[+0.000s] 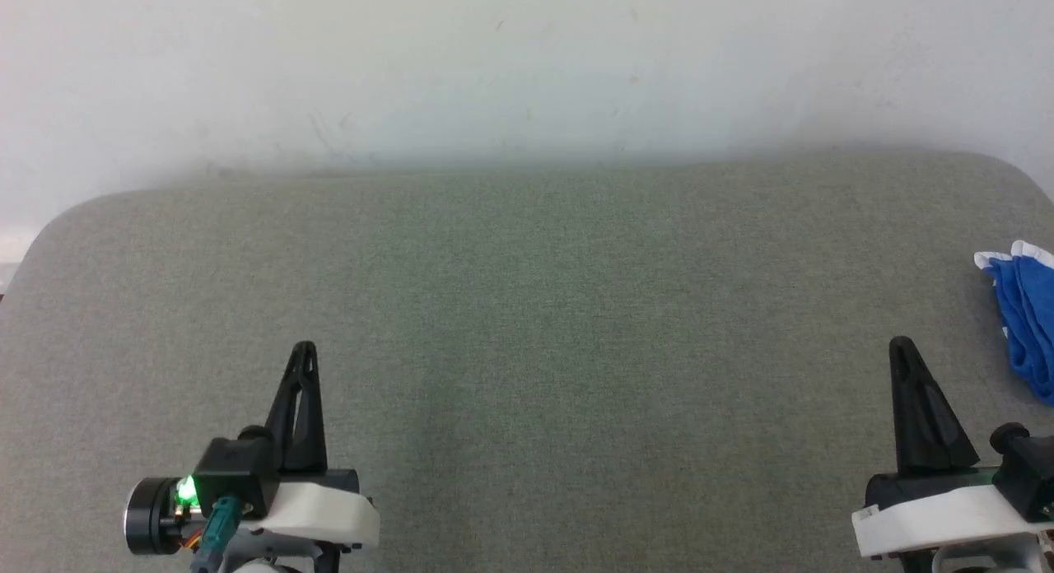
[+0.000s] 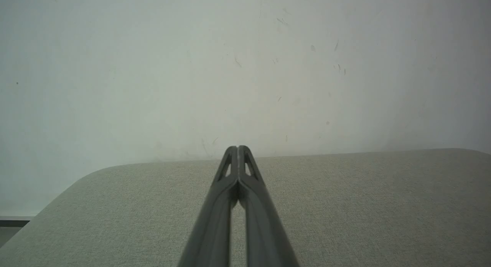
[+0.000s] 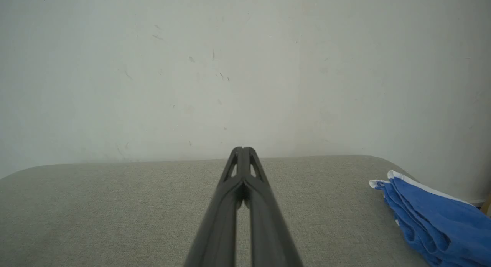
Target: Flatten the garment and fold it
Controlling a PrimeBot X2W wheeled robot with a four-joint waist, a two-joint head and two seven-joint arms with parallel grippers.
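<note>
We saw left gripper (image 1: pixel 303 349) and right gripper (image 1: pixel 901 344) low in frame, pressed together, empty; shorts (image 1: pixel 1028 322) bunched at right edge, likely awaiting pickup.

The worktop (image 1: pixel 527 309) offers open grey surface from 9 o'clock through centre to 2 o'clock. A bunched blue garment (image 1: pixel 1025 318) lies at 3 o'clock, near the right pincer (image 1: pixel 902 344). A wall (image 1: pixel 527 62) bounds travel at 12 o'clock.

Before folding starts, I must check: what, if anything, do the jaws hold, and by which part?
Nothing is held. Both arms' jaws are shut and empty; the blue shorts lie apart, to the right.
</note>
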